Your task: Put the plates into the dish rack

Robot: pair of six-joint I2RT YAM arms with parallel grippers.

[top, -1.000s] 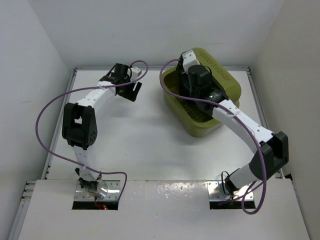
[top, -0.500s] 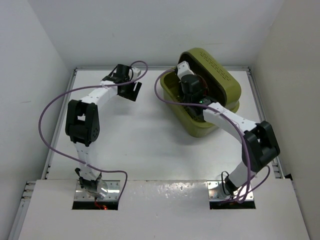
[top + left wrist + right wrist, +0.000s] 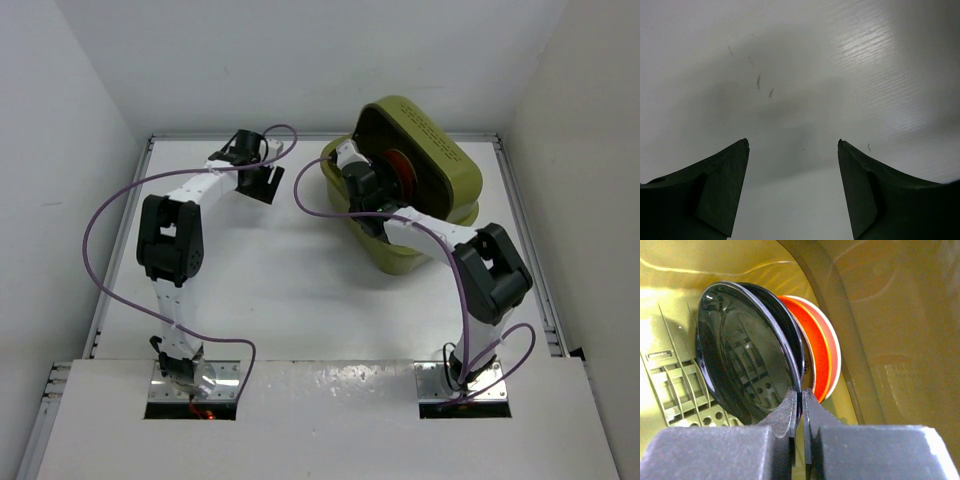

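The olive-green dish rack point(image 3: 404, 258) stands at the back right with its domed lid point(image 3: 436, 142) open. In the right wrist view two glossy black plates point(image 3: 742, 355) stand on edge on the slatted floor point(image 3: 675, 390), with an orange plate point(image 3: 817, 347) and a cream rim point(image 3: 836, 357) behind them. The orange plate also shows from above point(image 3: 400, 166). My right gripper point(image 3: 801, 392) is inside the rack point(image 3: 360, 186), shut on the lower rim of a black plate. My left gripper point(image 3: 792, 145) is open and empty above bare table point(image 3: 262, 181). The yellow patterned plate is hidden.
The rack's inner wall point(image 3: 880, 330) is close on the right of the standing plates. The white table point(image 3: 280, 280) is walled on three sides, with a raised edge at the front. Purple cables loop off both arms.
My right gripper has moved down into the rack, and its elbow has swung in, uncovering the orange plate from above. My left arm has shifted only slightly.
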